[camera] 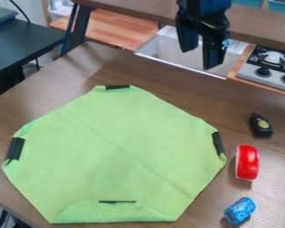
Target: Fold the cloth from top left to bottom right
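My gripper (201,58) hangs beyond the green cloth (118,153), its 2 fingers spread, presumably to admit an edge. The cloth lies open on the worktop (189,91), 4 dark strips (15,148) perhaps keeping its corners turned in.

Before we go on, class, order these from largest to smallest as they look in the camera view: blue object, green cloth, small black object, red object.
1. Green cloth
2. Red object
Unranked, both smaller: blue object and small black object. They look close in size, and the blue one lies nearer the camera.
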`<state>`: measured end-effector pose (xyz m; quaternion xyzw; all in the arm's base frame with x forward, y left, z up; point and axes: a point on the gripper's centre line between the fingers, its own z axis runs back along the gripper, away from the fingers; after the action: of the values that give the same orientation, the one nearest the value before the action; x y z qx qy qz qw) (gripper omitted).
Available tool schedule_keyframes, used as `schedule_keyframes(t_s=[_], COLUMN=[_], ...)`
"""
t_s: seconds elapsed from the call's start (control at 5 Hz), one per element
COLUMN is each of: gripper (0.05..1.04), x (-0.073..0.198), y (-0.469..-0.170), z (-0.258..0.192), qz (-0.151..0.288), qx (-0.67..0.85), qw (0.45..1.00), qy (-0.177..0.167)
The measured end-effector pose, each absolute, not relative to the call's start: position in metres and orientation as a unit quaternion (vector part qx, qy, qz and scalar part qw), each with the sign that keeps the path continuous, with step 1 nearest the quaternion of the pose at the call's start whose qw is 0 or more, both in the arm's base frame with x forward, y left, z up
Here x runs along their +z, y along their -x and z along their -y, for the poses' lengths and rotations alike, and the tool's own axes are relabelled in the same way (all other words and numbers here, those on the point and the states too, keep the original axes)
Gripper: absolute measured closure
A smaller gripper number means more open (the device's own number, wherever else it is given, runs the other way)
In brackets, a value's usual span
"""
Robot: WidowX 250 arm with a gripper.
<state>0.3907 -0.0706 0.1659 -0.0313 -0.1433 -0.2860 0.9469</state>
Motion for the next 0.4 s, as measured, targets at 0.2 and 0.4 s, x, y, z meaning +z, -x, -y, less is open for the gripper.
schedule_keyframes(t_s=[0.2,0.4], gripper=[0.083,0.083], x=[0.150,0.147], y=[-0.391,-0.397], z=[0.071,0.050], qz=[0.123,0.131], qx=[-0.287,-0.299], qw=[0.949,0.944], qy=[0.036,0.047])
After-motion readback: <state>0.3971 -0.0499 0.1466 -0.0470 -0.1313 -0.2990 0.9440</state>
